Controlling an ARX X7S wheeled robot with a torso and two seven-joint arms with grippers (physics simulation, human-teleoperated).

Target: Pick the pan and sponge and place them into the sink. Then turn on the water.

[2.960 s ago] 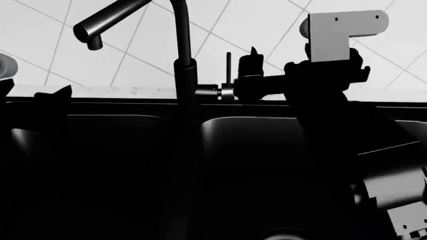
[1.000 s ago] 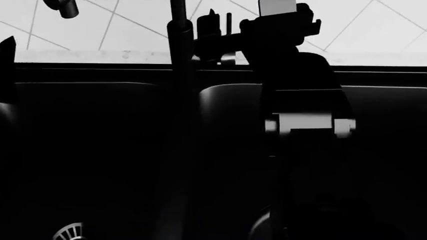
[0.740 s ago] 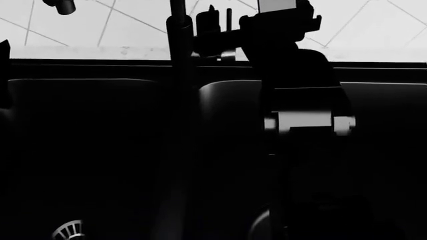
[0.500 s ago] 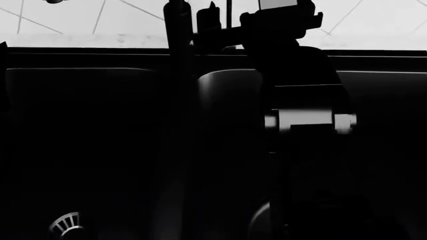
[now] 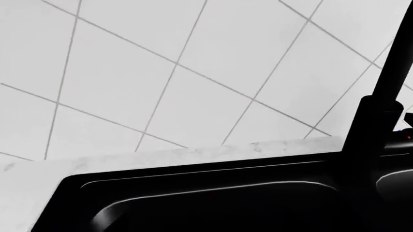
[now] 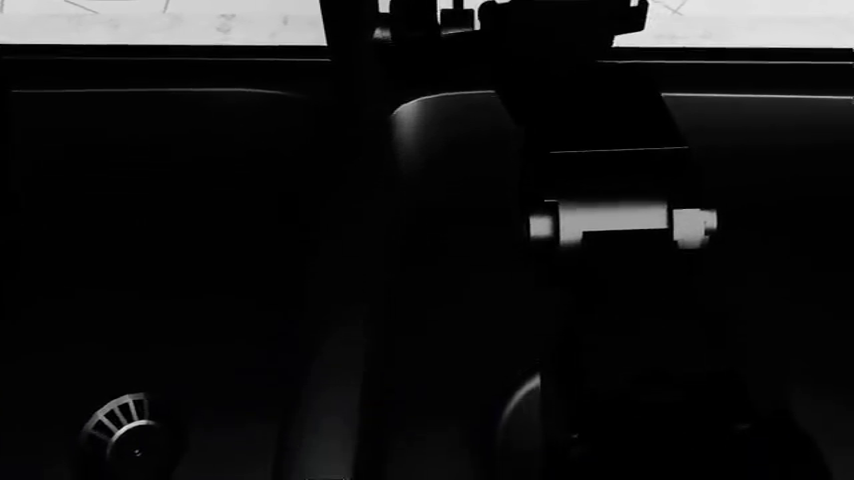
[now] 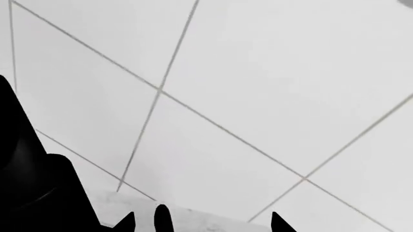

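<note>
Head view: the black sink (image 6: 200, 250), drain strainer (image 6: 123, 432) in its left basin. The faucet (image 6: 350, 120) column rises behind the divider; the right arm (image 6: 607, 215) reaches beside it. Finger tips (image 7: 161, 217) barely show; their spread cannot be told. Pan, sponge undiscernible.

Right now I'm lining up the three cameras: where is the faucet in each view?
Head view: the faucet is a dark upright column between the two basins.
Left wrist view: it stands at the picture's right edge.
Right wrist view: a dark shape in the corner may be it; cannot tell.
Shared landmark: the white tiled wall.
</note>
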